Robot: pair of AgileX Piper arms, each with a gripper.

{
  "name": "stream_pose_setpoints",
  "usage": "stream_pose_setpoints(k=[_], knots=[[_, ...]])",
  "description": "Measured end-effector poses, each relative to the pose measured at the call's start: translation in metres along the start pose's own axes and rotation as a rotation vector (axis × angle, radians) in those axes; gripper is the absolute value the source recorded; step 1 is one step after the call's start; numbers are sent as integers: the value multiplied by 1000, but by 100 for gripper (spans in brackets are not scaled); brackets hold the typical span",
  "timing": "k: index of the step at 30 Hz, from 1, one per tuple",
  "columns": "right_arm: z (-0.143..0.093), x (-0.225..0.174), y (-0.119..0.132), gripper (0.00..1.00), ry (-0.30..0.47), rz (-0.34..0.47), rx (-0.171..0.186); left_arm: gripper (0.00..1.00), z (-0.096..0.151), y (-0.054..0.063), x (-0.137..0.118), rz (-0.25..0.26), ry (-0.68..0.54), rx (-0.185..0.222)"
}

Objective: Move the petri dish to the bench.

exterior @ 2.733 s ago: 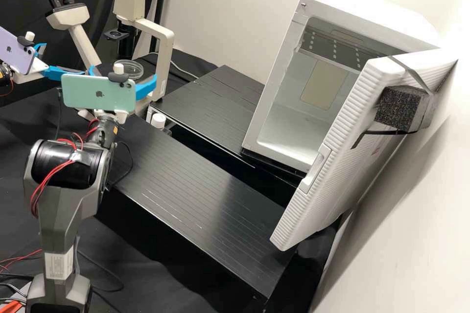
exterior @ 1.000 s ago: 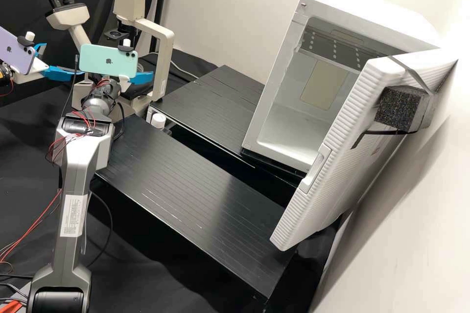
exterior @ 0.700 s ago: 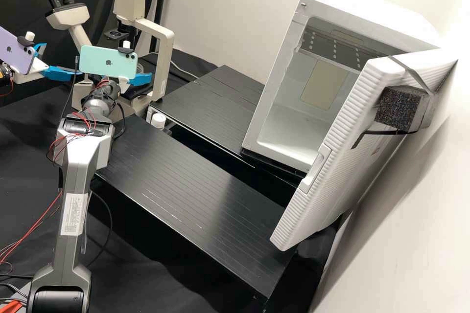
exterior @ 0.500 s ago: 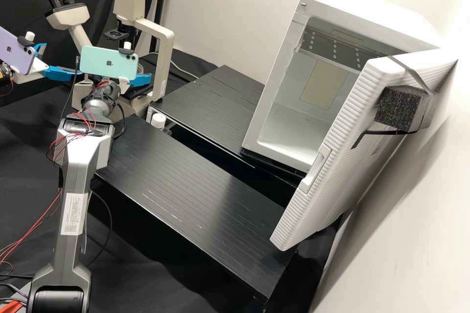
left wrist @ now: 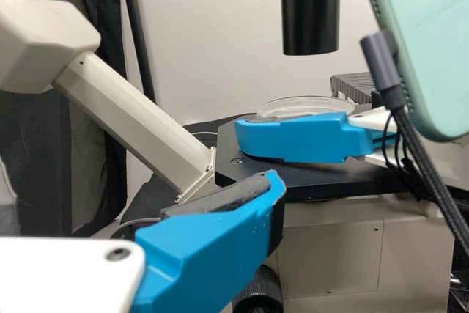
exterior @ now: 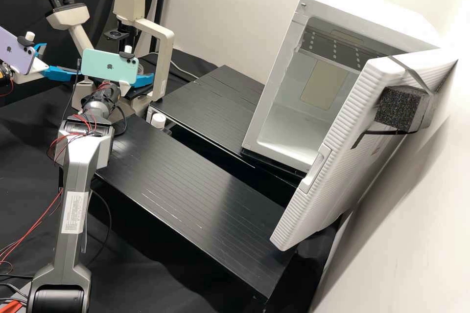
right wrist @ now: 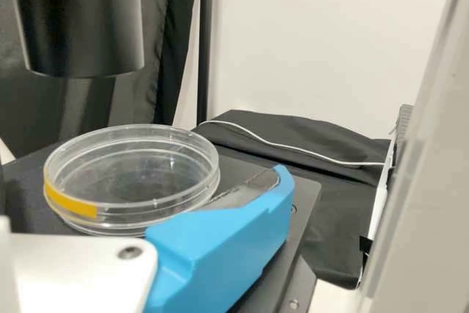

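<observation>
In the high view my left gripper [exterior: 61, 60] stands open at the far left, away from the dish. My right gripper [exterior: 141, 80] is at the microscope, partly behind its green phone. The left wrist view has one finger of my left gripper [left wrist: 212, 254]; the right arm's blue finger lies in front of the clear petri dish [left wrist: 308, 105]. In the right wrist view the dish [right wrist: 132, 174], with yellow tape, rests flat on the black stage [right wrist: 308, 196]. One finger of my open right gripper [right wrist: 220, 247] is beside its rim; contact is unclear. The black bench [exterior: 186, 181] lies nearer the camera.
A black microscope condenser [right wrist: 80, 20] hangs above the dish, and the cream frame [exterior: 164, 68] rises beside the stage. A white bottle [exterior: 158, 121] stands by the bench. The white incubator [exterior: 298, 117] has its door [exterior: 338, 151] swung open on the right.
Since the oldest frame my right arm has stretched forward, its phone now covering most of the dish. In the last second its wrist has tilted slightly. The left arm has stayed still.
</observation>
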Motion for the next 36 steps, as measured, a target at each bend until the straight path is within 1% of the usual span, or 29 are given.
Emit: stream_pose_setpoints(k=[10,13,21,28,36], knots=[[0,0,0,0,-4,-5,-3,100,0,0,0,0,0,0],[1,0,0,0,-7,-4,-11,100,0,0,0,0,0,0],[2,0,0,0,-18,-3,-6,100,0,0,0,0,0,0],[2,0,0,0,-26,-2,-13,100,0,0,0,0,0,0],[3,0,0,0,-31,-2,-1,100,0,0,0,0,0,0]])
